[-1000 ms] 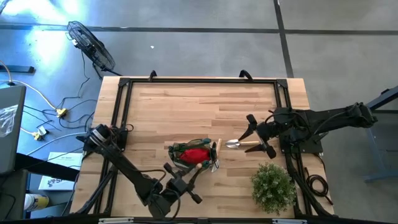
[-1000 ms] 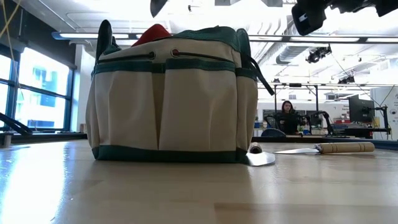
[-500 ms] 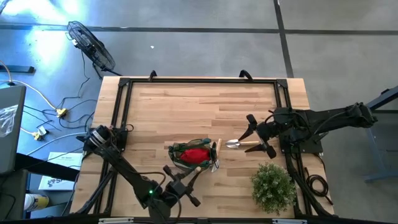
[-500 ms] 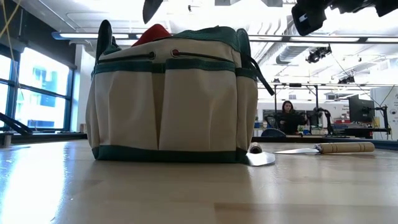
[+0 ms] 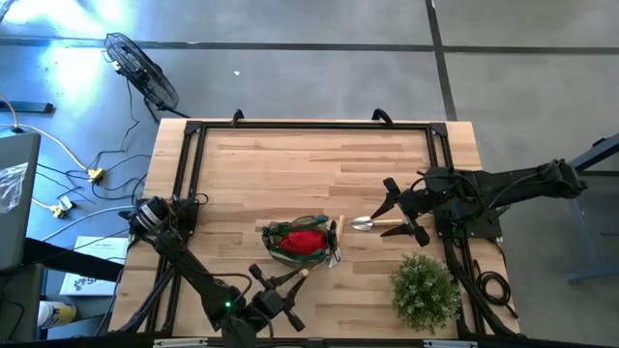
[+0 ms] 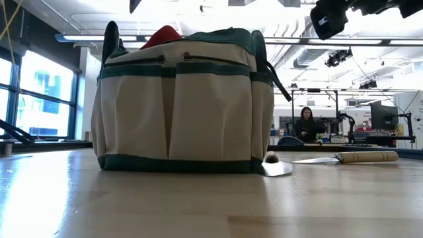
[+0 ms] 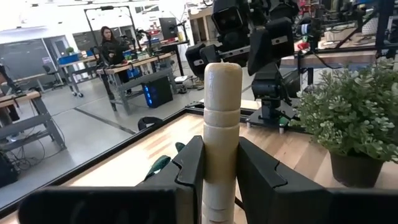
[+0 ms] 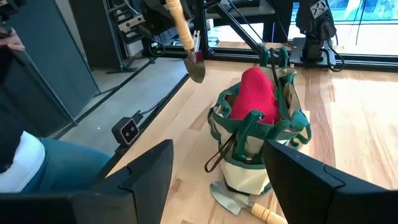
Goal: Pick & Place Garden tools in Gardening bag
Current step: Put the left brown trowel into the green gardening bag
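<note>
Looking at: two arms working a wooden table [image 5: 290, 155], garden stuff scattered in the middle.
Left claw [image 7: 221, 163]: sitting near the front edge of the table, clear of the bag and raised off the table, squeezing tight on the pale wooden handle of a trowel [image 8: 185, 38]. From its own wrist camera the handle is standing straight up between the two fingers [image 7: 189, 167], pads touching it on both sides. The right wrist camera is showing that trowel tilted, blade end pointing down toward the table.
Right claw [image 5: 398, 214]: hanging over the right half of the table, fingers spread wide, gripping nothing. It's hovering above the second trowel, not touching it.
Second trowel [image 5: 377, 224]: lying flat on the wood just beside the bag, silver blade pointing toward the bag, handle pointing away to the right. Low camera is showing it resting on the table right next to the bag's base.
Bag [image 5: 302, 242]: standing upright around the middle of the table, slightly toward the front, green trim, pale sides, loop handles flopping over.
Red glove thing [image 5: 305, 239]: poking up out of the bag's open top.
Potted plant [image 5: 424, 288]: sitting at the front right corner, well apart from the bag.
Background: a person [image 6: 307, 125] standing at a bench far behind the table.
</note>
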